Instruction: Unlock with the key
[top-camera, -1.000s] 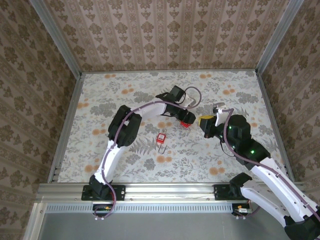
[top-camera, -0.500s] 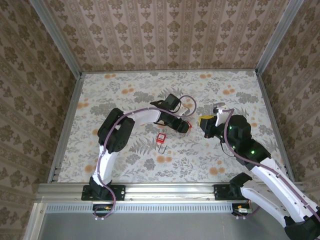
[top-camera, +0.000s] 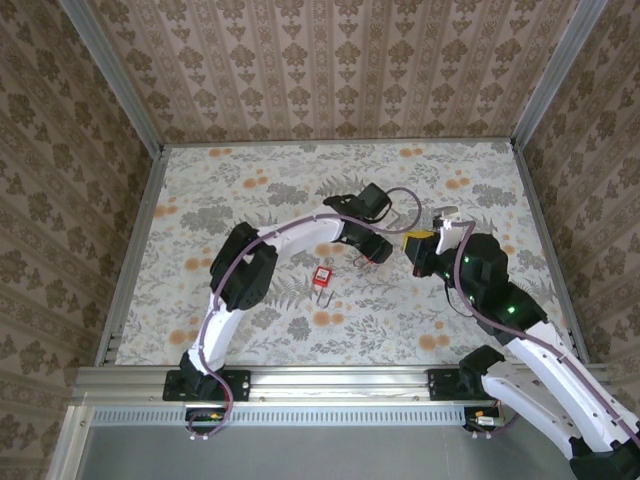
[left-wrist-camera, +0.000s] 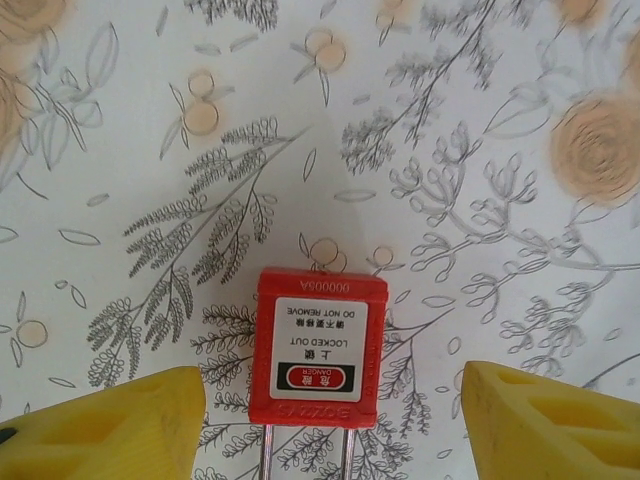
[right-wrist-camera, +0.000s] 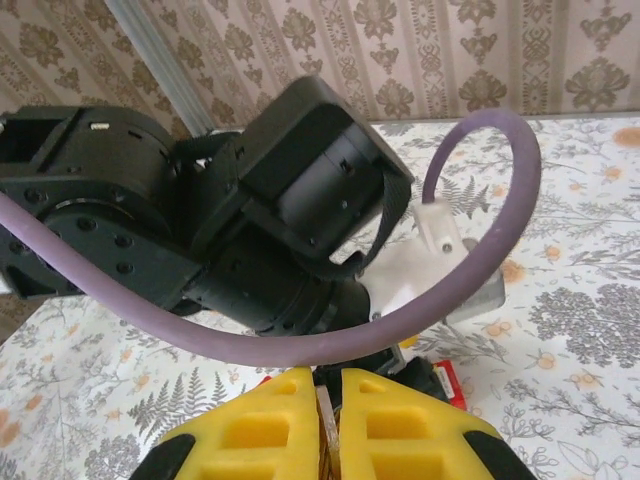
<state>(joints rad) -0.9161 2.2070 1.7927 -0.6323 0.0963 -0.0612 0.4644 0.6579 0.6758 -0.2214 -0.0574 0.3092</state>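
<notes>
Left gripper (top-camera: 376, 252) hovers with yellow fingers (left-wrist-camera: 110, 425) spread wide and empty. The red safety padlock (left-wrist-camera: 320, 345) lies flat on the floral table (left-wrist-camera: 480, 150) between them, apparently to be steadied. Just beside it, the right gripper (right-wrist-camera: 327, 400) pinches what looks like the key (right-wrist-camera: 325, 430), seemingly poised for insertion.

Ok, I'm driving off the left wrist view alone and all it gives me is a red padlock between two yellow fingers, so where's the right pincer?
Observer: In the top view the right pincer hangs just right of the left pincer, close beside it.
Operator: Is it carrying anything?
Observer: The right wrist view shows it shut on a thin metal strip, apparently the key.
Operator: Anything else lying around?
Observer: A second padlock, also red, lies in the open, down and left of the left pincer in the top view.
</notes>
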